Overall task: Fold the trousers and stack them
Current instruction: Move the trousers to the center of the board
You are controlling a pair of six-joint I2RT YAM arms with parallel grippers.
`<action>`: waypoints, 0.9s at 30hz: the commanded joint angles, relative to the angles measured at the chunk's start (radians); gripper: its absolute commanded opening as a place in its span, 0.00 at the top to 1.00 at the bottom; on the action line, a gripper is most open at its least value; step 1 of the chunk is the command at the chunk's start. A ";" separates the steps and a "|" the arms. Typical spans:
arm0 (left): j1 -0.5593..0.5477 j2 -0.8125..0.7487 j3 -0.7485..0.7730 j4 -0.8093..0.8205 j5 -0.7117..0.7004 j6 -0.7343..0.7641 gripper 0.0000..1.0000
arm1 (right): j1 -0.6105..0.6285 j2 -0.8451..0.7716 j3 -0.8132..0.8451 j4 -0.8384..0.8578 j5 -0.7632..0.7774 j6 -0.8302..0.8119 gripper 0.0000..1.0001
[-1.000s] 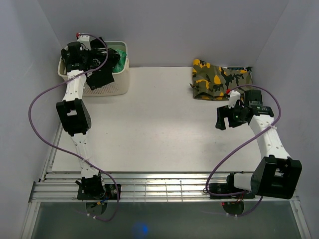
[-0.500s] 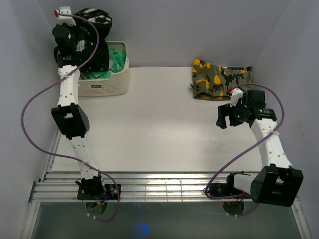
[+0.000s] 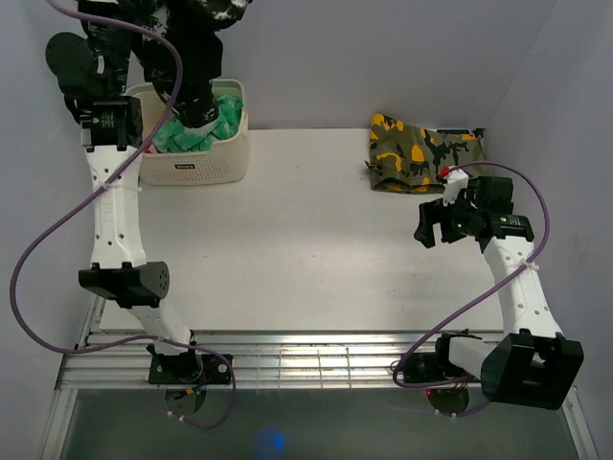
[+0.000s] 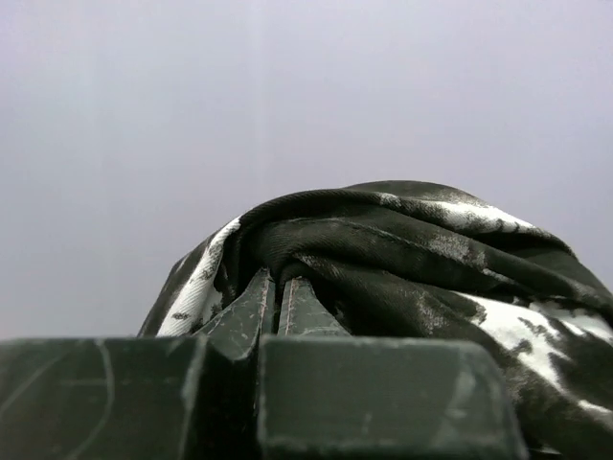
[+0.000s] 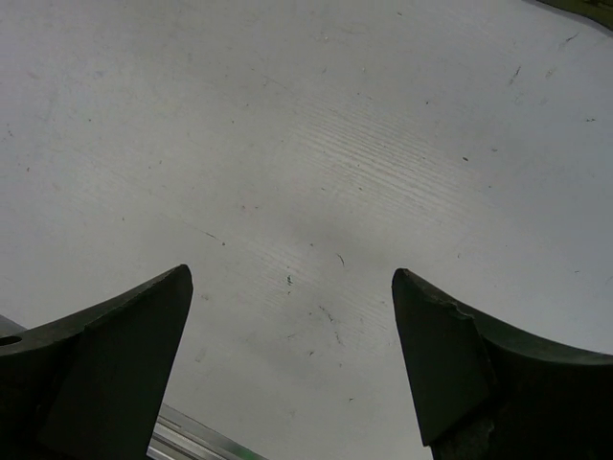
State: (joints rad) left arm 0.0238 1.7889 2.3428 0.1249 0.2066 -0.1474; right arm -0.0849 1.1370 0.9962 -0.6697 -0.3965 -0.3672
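Much higher than before, the left gripper (image 4: 276,289) clamps the trousers (image 3: 196,57).

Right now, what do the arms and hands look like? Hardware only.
Left arm and right arm: white links, black joint housings, a looping purple cable each. Left hand and right hand: black, two wedge-shaped fingers. Red tab by the right wrist.

Robot lab test cell: bare white walls (image 3: 383,57) boxing in white tabletop (image 3: 306,259), aluminium rail frame (image 3: 316,356) along near edge.
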 commanded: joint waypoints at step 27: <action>-0.359 -0.284 -0.832 -0.731 0.360 0.199 1.00 | -0.004 -0.049 -0.014 -0.153 -0.203 -0.156 0.10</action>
State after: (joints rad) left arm -0.2535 1.5177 1.4109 -0.4366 0.6434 -0.1474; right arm -0.0849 1.0740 0.9848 -0.7879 -0.5510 -0.4885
